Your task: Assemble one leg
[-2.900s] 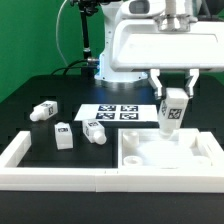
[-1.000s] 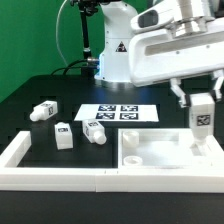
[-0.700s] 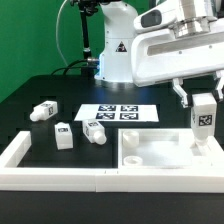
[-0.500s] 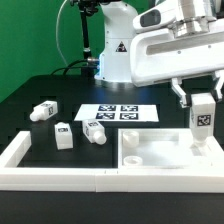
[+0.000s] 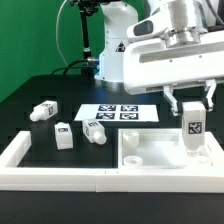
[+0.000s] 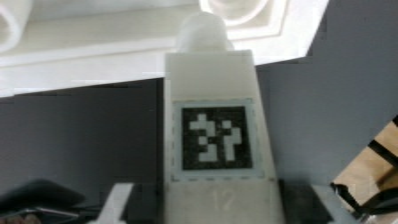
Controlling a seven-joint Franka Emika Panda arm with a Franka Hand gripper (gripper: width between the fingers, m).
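My gripper [image 5: 190, 108] is shut on a white leg [image 5: 190, 130] with a black-and-white tag and holds it upright over the near right corner of the large white tray-like tabletop piece [image 5: 150, 160]. The leg's lower end is at the tabletop's surface; I cannot tell if it touches. In the wrist view the leg [image 6: 214, 130] fills the middle between my two fingers [image 6: 125, 205], pointing at the tabletop's white corner [image 6: 107, 40]. Three more legs lie on the black table: one at the exterior view's left [image 5: 43, 111], one [image 5: 63, 134] and one [image 5: 95, 130].
The marker board [image 5: 120, 113] lies on the table behind the loose legs. A white L-shaped frame [image 5: 30, 160] borders the front and left of the work area. The robot's base [image 5: 110, 60] stands at the back.
The gripper with the leg moved from the tabletop's middle to its far right, then back a little to the left and slightly down; the wrist has turned.
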